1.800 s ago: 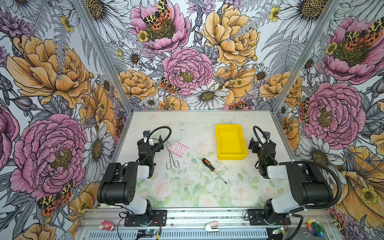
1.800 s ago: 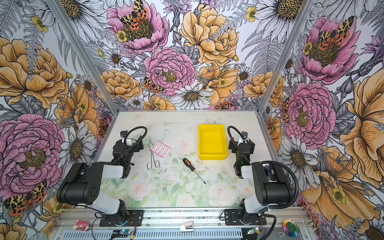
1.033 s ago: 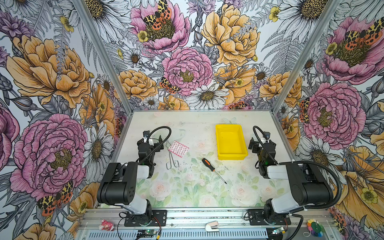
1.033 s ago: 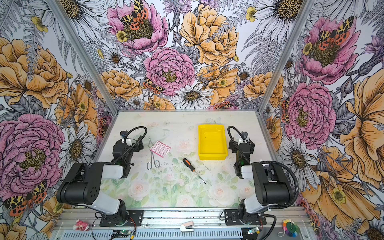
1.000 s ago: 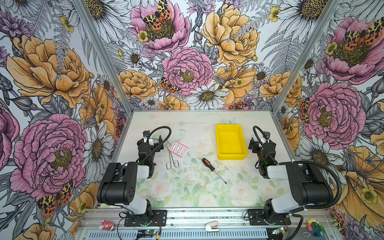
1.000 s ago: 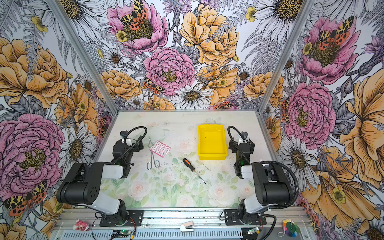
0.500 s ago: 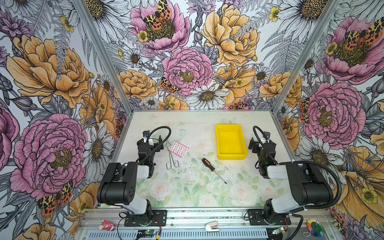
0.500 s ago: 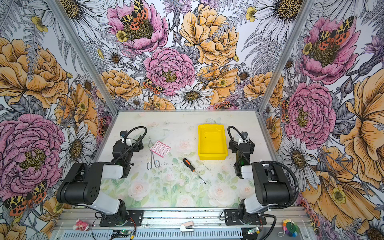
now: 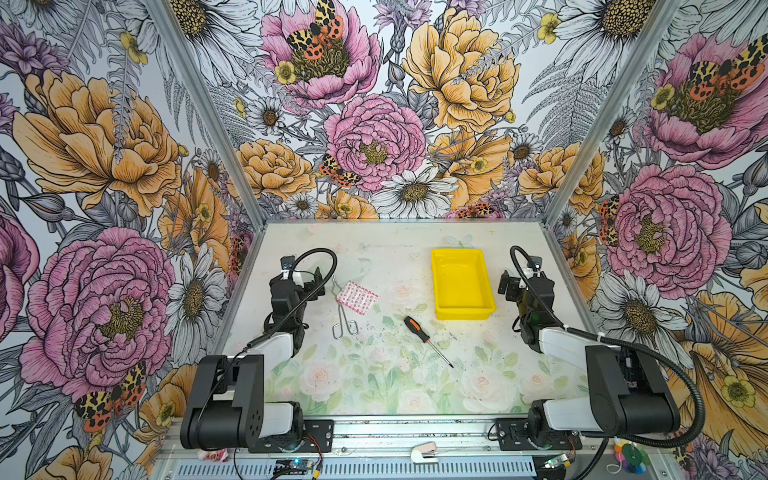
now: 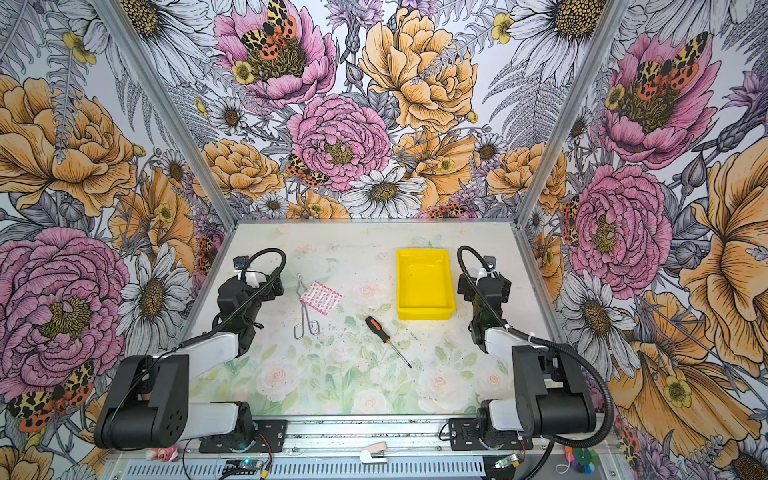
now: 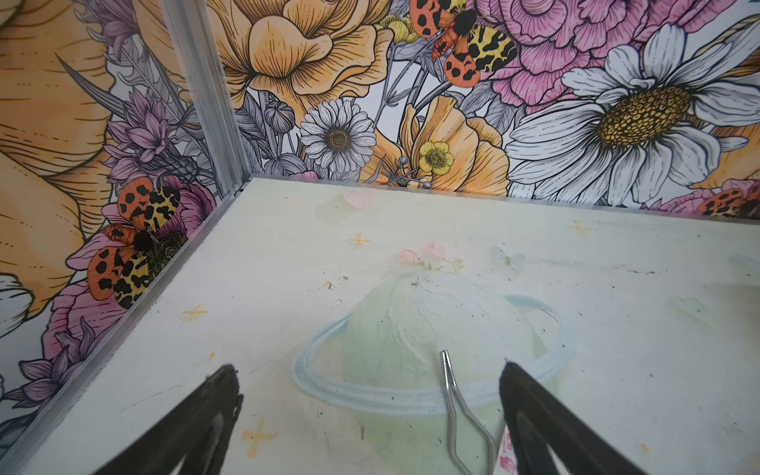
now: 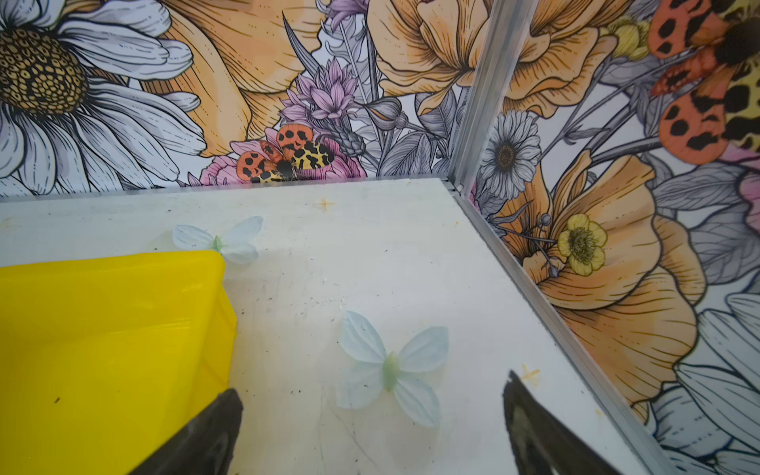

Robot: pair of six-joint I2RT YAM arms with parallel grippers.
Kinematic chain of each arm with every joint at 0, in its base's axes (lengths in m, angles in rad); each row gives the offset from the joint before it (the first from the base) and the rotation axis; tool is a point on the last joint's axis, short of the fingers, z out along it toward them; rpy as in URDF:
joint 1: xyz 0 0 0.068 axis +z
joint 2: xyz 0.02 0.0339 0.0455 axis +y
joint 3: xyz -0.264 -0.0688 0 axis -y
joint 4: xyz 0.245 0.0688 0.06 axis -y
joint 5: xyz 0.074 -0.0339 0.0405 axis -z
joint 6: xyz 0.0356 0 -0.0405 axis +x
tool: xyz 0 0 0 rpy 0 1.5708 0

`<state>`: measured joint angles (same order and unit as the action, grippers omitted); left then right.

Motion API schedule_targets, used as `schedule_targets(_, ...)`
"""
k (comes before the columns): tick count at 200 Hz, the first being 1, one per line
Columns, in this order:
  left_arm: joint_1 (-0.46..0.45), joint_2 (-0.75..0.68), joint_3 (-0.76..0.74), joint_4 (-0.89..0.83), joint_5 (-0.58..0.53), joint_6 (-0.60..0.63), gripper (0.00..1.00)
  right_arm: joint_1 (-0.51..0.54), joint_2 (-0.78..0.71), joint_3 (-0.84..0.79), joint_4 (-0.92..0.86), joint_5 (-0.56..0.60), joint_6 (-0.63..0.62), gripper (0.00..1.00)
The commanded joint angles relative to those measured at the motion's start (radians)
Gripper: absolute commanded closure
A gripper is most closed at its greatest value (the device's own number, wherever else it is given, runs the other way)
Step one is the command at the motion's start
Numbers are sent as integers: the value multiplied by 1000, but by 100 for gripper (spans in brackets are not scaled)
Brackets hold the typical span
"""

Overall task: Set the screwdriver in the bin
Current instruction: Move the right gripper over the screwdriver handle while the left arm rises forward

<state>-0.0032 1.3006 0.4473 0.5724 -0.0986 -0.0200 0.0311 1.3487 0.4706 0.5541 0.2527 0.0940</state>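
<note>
- The screwdriver (image 9: 417,330) lies flat on the flower-printed table (image 9: 374,382) near the middle in both top views, its black-and-orange handle toward the bin and its thin shaft pointing toward the front edge.
- The bin (image 9: 461,286), a bright yellow tray, sits just beyond the handle and to its right, apart from it, with nothing inside that the views show (image 10: 424,284).
- The left gripper (image 11: 368,370) rests low at the table's left side; in the left wrist view its two dark fingers (image 11: 214,395) stand wide apart with nothing between them but the table and the tip of the wire tongs (image 11: 452,395).
- The tongs (image 9: 343,316) lie beside a small pink-patterned packet (image 9: 357,297), which overlaps them, left of the screwdriver and well apart from it.
- The right gripper (image 12: 372,390) sits at the table's right side just beside the bin's wall (image 12: 123,329); its fingers (image 12: 530,411) are spread wide, gripping nothing, over a pale printed butterfly.
</note>
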Motion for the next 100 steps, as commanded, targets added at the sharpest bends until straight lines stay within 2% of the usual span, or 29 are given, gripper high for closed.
schedule_targets(1,3,-81,48,-296,-65,-109,1,29,-101,52,-240,65,44,0)
schedule_targets(55,-11,-356,83,-642,-148,-216,1,109,-300,148,-625,136,142,1)
schedule_targets(100,-24,-471,130,-866,-60,-295,1,210,-360,217,-825,119,223,1)
